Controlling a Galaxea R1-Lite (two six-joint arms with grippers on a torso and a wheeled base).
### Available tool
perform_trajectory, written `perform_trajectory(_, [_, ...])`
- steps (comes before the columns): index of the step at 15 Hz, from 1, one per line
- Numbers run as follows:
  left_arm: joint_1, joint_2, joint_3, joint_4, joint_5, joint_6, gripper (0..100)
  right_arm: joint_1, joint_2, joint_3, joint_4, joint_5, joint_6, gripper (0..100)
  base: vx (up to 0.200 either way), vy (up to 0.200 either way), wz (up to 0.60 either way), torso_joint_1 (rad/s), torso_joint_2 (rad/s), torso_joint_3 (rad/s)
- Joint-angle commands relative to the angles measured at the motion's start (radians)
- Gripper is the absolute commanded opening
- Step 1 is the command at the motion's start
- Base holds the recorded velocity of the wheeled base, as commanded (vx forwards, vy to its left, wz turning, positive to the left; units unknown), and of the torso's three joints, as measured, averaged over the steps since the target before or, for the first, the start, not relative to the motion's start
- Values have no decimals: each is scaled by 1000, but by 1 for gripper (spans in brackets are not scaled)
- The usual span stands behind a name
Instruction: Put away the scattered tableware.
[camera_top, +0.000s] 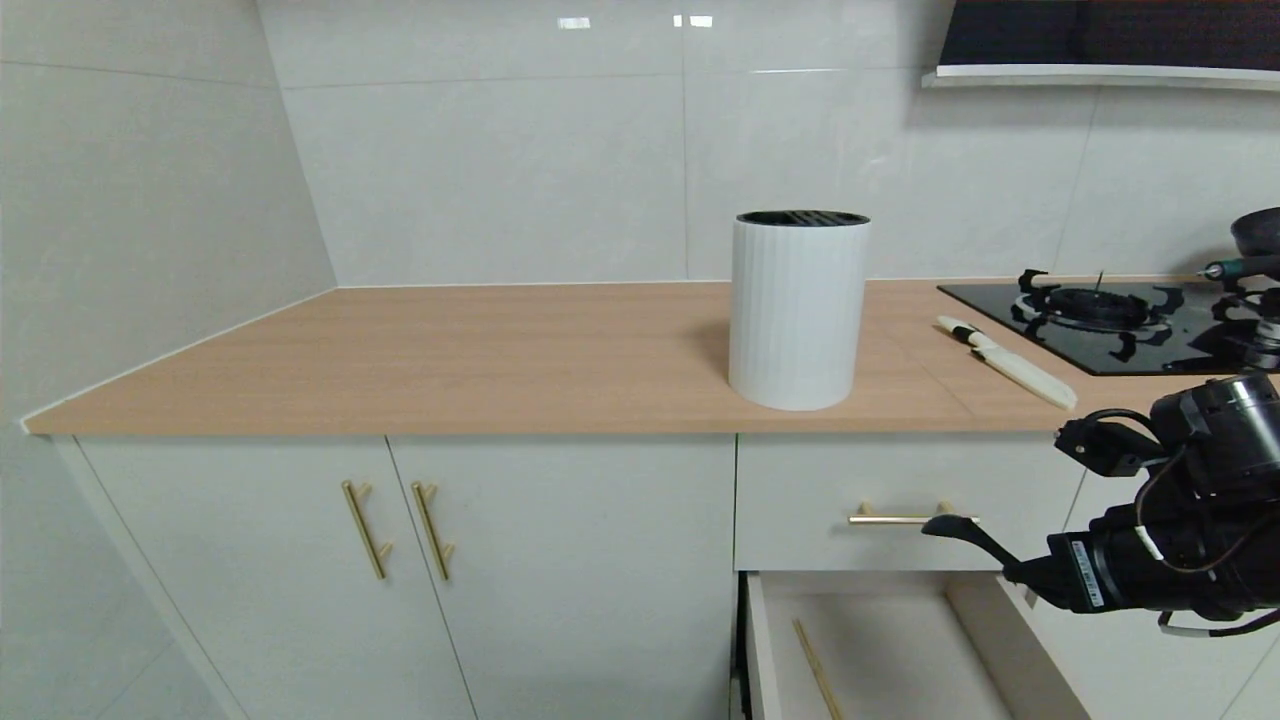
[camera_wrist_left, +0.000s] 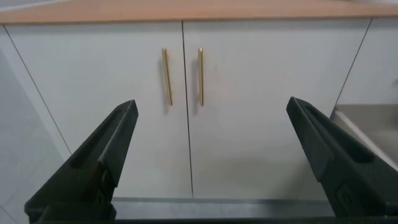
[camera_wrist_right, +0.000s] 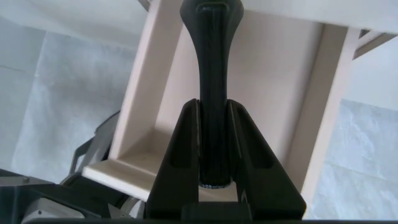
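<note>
A black utensil is clamped in the right end effector over the open drawer, apparently for stowing there.

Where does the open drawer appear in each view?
Head view: open drawer at the bottom, below the shut drawer.
Left wrist view: probably the pale edge beside the double doors.
Right wrist view: the drawer under the right gripper gripping a black utensil.
Landmark: the doors' gold handles, head and left wrist.

White ribbed holder, wood-grain tan counter, cream knife, black utensil in black right claw
</note>
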Motion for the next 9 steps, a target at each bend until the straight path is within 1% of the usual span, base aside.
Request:
perform_trajectory(1, [0, 0, 0, 0, 0, 0, 100, 0, 6, 16, -20, 1, 0, 0, 0, 0, 0, -168, 442, 286])
perform_trajectory(8, [0, 0, 0, 0, 0, 0, 100, 0, 22, 27, -35, 1, -2, 0, 0, 0, 0, -145, 457, 312])
perform_trajectory(9, [0, 0, 0, 0, 0, 0, 100, 0, 22, 28, -35, 1, -2, 0, 0, 0, 0, 12, 198, 85])
